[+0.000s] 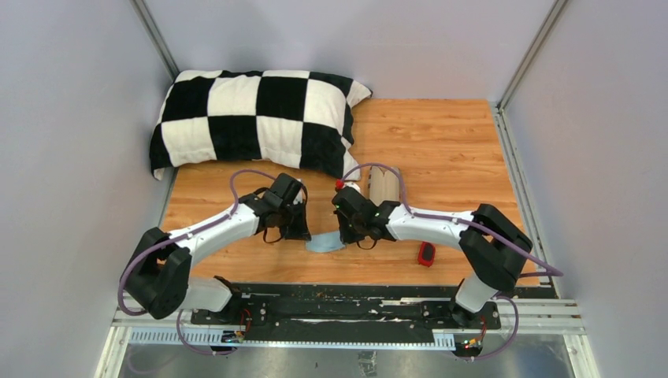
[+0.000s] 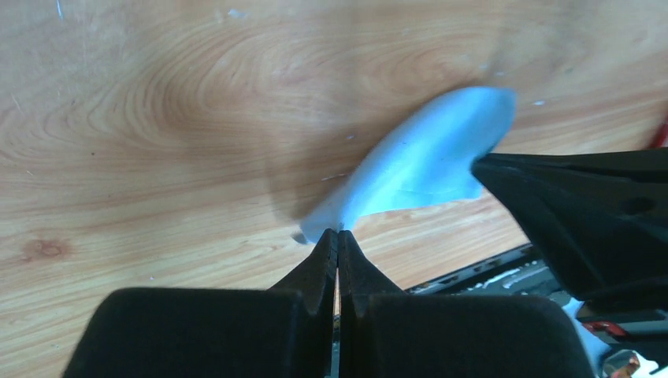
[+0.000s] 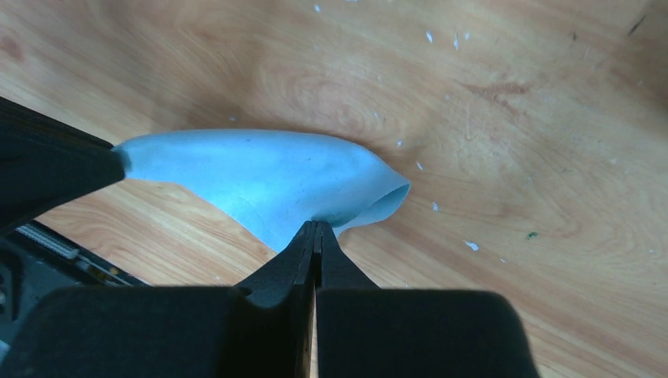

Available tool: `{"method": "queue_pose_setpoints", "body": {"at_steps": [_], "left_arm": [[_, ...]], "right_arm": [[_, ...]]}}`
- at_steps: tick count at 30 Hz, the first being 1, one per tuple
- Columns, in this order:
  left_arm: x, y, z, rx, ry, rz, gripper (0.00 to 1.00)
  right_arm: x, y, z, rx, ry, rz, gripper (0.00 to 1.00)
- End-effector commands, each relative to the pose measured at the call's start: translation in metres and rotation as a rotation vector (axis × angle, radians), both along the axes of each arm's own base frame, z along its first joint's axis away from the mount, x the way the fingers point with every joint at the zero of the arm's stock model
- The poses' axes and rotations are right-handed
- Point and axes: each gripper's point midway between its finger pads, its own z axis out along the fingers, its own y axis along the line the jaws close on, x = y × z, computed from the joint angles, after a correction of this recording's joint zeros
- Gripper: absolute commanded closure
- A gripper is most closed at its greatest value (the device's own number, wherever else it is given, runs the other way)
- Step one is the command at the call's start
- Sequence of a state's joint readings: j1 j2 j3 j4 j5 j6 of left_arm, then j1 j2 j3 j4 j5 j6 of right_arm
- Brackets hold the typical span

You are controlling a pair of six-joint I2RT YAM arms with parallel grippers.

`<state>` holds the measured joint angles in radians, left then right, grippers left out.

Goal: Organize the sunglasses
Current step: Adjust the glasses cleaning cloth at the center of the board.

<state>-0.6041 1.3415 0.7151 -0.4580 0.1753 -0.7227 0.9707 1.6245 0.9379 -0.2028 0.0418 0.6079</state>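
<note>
The light blue cloth point(image 1: 326, 246) hangs between my two grippers just above the wood table, near its front edge. My left gripper point(image 1: 308, 234) is shut on one corner of the cloth point(image 2: 417, 161); its fingertips point(image 2: 338, 236) meet there. My right gripper point(image 1: 345, 235) is shut on the opposite edge of the cloth point(image 3: 260, 173), jaws point(image 3: 317, 228) pressed together. The red-framed sunglasses point(image 1: 426, 253) lie on the table in front of the right arm, apart from both grippers. The beige plaid case point(image 1: 384, 185) lies just behind the right gripper.
A black-and-white checked pillow point(image 1: 252, 118) fills the back left of the table. Grey walls enclose the left, back and right sides. A black rail point(image 1: 346, 303) runs along the table's front edge. The right gripper's finger point(image 2: 583, 213) shows in the left wrist view.
</note>
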Motion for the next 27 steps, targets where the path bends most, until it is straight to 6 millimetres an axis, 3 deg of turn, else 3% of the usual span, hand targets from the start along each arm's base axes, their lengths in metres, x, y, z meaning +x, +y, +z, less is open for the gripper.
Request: {"method": "queue_pose_setpoints", "body": {"at_steps": [1,7,21,25,27], "left_arm": [[0.010,-0.002,0.032,-0.014,-0.074,-0.040,1.00],[0.016,0.000,0.044,0.007,-0.112,-0.055,1.00],[0.028,0.010,0.064,0.062,-0.188,-0.051,1.00],[0.025,0.007,0.058,0.045,-0.169,-0.056,1.00],[0.023,0.005,0.052,0.033,-0.156,-0.057,1.00]], "right_arm": [[0.011,0.005,0.029,0.020,-0.068,0.000,1.00],[0.017,0.009,0.037,0.014,-0.084,0.012,1.00],[0.031,-0.008,0.026,-0.030,-0.061,-0.016,1.00],[0.029,-0.003,0.022,-0.023,-0.038,0.006,1.00],[0.027,-0.001,0.018,-0.025,-0.024,0.011,0.94]]}}
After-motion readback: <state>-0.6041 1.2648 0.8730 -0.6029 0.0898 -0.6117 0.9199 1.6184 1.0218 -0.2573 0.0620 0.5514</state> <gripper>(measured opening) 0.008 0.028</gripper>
